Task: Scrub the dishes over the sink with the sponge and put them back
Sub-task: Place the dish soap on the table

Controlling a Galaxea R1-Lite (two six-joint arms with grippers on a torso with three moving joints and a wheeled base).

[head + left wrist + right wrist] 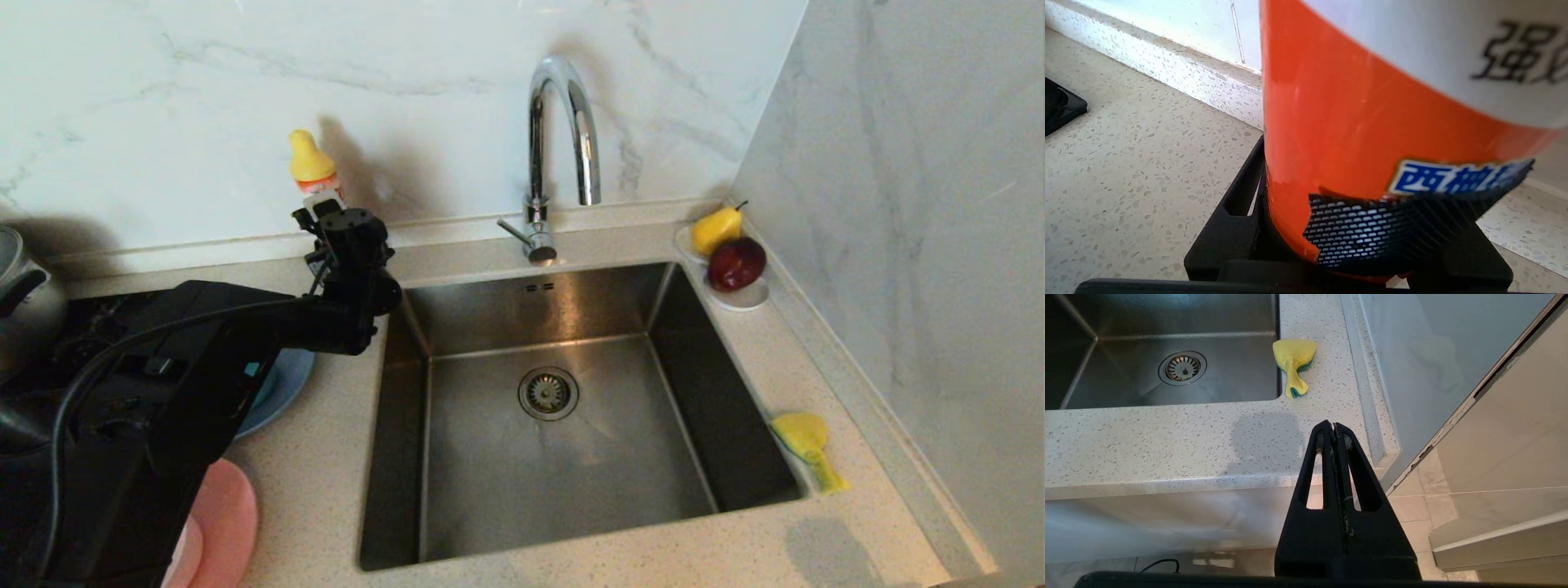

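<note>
**A:** So where's everything relative to the sink? The blue plate and pink plate sit on the counter on its left side, half hidden under the arm.

**B:** Yep. The left gripper is at the sink's back-left corner, clamped around the base of the detergent bottle. The sponge lies crumpled right on the sink's right rim. The right gripper is parked off the sink's near-right corner, pinched shut and empty.

**A:** Tip for this step?

**B:** I'd set the bottle down upright and steady, then open the fingers to let it go.
</note>
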